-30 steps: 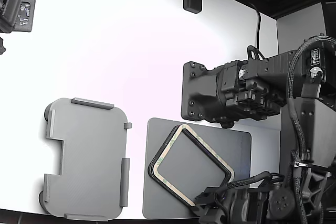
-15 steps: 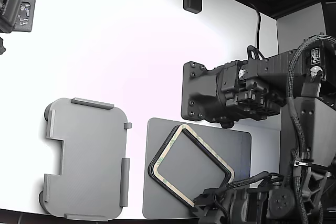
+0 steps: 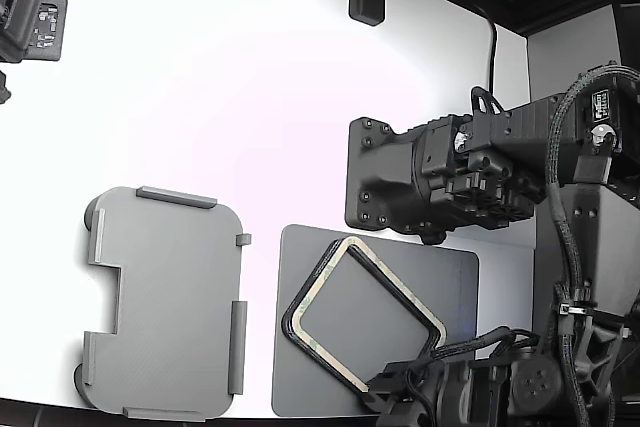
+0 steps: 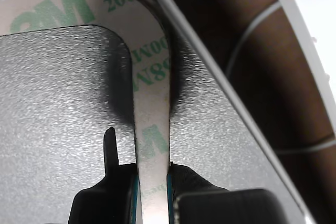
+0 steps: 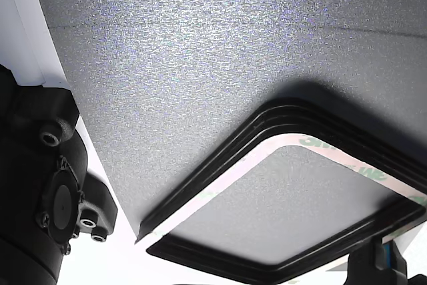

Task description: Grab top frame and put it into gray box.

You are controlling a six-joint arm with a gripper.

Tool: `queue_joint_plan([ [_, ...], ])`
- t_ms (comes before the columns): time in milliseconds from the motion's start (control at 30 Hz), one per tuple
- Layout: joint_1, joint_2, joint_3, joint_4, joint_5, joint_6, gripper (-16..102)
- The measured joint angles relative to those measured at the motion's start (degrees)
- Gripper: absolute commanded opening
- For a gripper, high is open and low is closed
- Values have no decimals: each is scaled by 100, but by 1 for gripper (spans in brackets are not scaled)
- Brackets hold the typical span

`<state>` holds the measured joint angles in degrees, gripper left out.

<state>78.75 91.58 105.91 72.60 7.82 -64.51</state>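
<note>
On a white table (image 3: 250, 97) a dark mat (image 3: 450, 277) carries the top frame (image 3: 322, 282), whose near edge the low-set gripper (image 4: 152, 192) clamps between closed fingers (image 4: 118, 182).

The gripper (image 4: 152, 190) sits low at the exterior view's bottom right, its two dark fingers (image 4: 191, 182) closed on either side of the frame (image 4: 151, 98), pinching its thin band between them.
</note>
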Motion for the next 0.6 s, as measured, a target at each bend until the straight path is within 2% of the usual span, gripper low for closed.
queue_joint_plan([
  [167, 0, 0, -70, 44, 79, -141, -10],
  [333, 0, 35, -659, 571, 352, 149, -11],
  [600, -404, 281, -2092, 1556, 1318, 1802, -11],
])
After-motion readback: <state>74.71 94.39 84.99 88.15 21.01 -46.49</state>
